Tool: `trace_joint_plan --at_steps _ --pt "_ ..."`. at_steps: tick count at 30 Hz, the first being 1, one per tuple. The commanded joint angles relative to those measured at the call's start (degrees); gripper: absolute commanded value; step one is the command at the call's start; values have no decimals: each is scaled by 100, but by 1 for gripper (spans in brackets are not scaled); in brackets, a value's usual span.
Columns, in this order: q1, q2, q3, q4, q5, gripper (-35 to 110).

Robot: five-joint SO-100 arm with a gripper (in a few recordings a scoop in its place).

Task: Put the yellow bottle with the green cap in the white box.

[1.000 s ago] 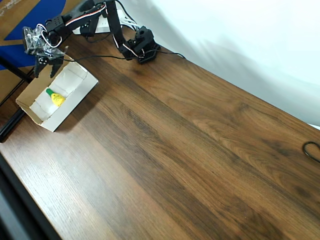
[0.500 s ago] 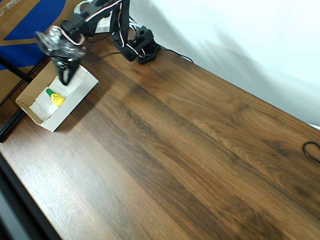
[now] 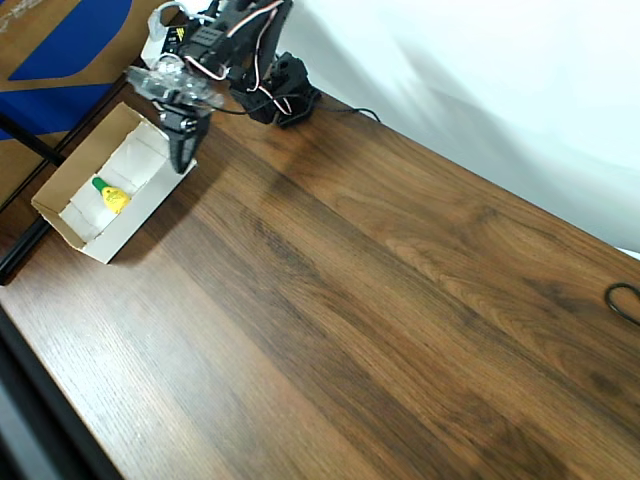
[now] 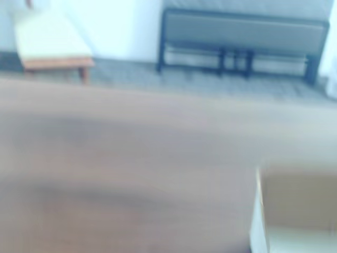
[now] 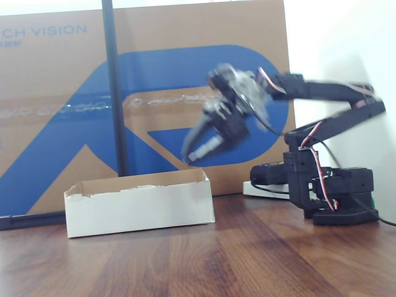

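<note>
The claw [image 3: 182, 158] hangs empty above the near corner of the white box [image 3: 60, 222], its jaws shut.
Inside the box, the yellow bottle with the green cap [image 3: 111, 196] lies on its side on the white floor. The box sits on a dark wood counter [image 3: 400, 330], before brown cardboard with blue print [image 5: 55, 99].

Dark wood-grain table [image 3: 380, 300], planks running diag. in overhead view. White box [image 3: 75, 215] sits on it near top-left corner, open side up. Arm's black base [image 3: 285, 95] stands on table by far edge, close to box, thin cable trailing beside. Black cable loop [image 3: 625, 300] lies at right edge.
</note>
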Motion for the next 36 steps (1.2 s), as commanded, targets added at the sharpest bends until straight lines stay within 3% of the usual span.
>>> trace_joint_plan --at_steps 1,6,16,19,31,36 --pt "-158 1433 536 369 -97 2" --pt "-352 3164 1310 1529 -220 2" --pt "-316 3173 1468 2382 -97 0" --pt "-281 3173 1890 2224 -141 0" --pt "-519 3173 1907 4061 -343 4" --pt "-571 3164 1907 4157 -378 2"
